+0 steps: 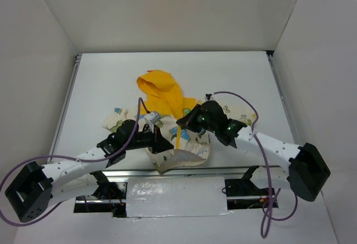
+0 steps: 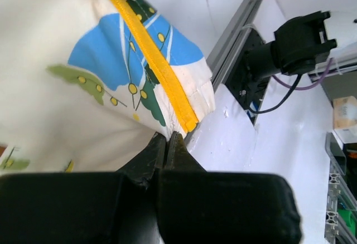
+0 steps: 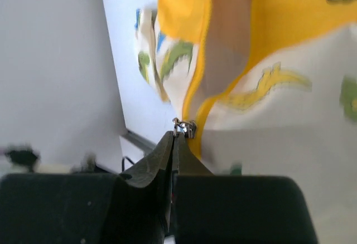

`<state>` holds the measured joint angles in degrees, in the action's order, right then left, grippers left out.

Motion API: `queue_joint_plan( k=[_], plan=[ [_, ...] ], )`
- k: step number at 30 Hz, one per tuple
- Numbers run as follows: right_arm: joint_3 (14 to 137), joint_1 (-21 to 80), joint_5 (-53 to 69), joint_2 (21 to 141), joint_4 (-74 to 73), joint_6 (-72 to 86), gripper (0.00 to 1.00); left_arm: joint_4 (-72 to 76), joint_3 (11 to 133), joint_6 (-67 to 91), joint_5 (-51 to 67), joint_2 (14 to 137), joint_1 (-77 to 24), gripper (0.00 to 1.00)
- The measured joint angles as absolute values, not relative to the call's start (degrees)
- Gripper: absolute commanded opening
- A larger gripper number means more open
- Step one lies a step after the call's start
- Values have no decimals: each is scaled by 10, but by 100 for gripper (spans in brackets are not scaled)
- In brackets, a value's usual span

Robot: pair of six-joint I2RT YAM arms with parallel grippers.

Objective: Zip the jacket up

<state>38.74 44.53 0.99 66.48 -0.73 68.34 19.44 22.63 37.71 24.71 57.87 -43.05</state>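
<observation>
"Jacket (image 1: pixel 187 144), position?"

"Centre of the white table (image 1: pixel 111 77), toward the near edge. The yellow hood (image 1: pixel 159 91) points to 12 o'clock. The cream printed body bunches toward 6 o'clock, its lower edge curled up beside the near rim."

"Left gripper (image 2: pixel 167 141)?"

"It enters from 8 o'clock. The fingers are pressed together on the bottom hem (image 2: pixel 202 91), just under the lower end of the yellow zip (image 2: pixel 150 60)."

"Right gripper (image 3: pixel 174 141)?"

"It enters from 4 o'clock. The fingers are closed on the small metal zip pull (image 3: pixel 183 126), where the two yellow-edged front panels meet."

"Obstructions?"

"In the top view both black wrists cover the jacket's middle, so the zip shows only as a short yellow strip between them. The right arm lies across one sleeve (image 1: pixel 241 110). The other sleeve (image 1: pixel 114 118) spreads out at 9 o'clock. A purple cable (image 1: pixel 240 96) loops over the cloth at 2 o'clock."

"Surroundings?"

"White walls (image 1: pixel 167 10) on three sides. An aluminium rail (image 2: pixel 234 38) runs along the table's near edge. A taped shiny sheet (image 1: pixel 173 196) sits at 6 o'clock, between the arm bases."
</observation>
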Motion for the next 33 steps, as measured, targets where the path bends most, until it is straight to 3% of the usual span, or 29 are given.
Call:
queue_joint_plan(
  k=[4,12,22,23,24,25,26,27,28,33],
  plan=[
    [489,361,57,778,-15,657,0,156,228,381,201,555,-466,0],
    [815,221,121,1044,-98,616,0,85,227,409,64,490,-497,0],
    [1212,200,155,1196,-353,515,0,50,321,423,-138,570,-493,0],
    [1235,199,159,1197,-356,504,0,49,337,423,-147,578,-493,5],
    [1250,197,164,1195,-356,495,6,45,352,423,-154,586,-493,16],
    [1257,194,169,1192,-351,488,20,38,366,423,-161,592,-493,32],
    [1257,190,174,1189,-343,480,62,26,381,425,-169,599,-493,75],
    [1257,185,173,1188,-327,476,77,1,395,429,-172,603,-494,99],
    [1257,176,171,1188,-308,467,93,-28,403,438,-178,604,-498,99],
    [1257,132,153,1185,-285,434,95,-170,430,468,-231,593,-506,99]
  ],
)
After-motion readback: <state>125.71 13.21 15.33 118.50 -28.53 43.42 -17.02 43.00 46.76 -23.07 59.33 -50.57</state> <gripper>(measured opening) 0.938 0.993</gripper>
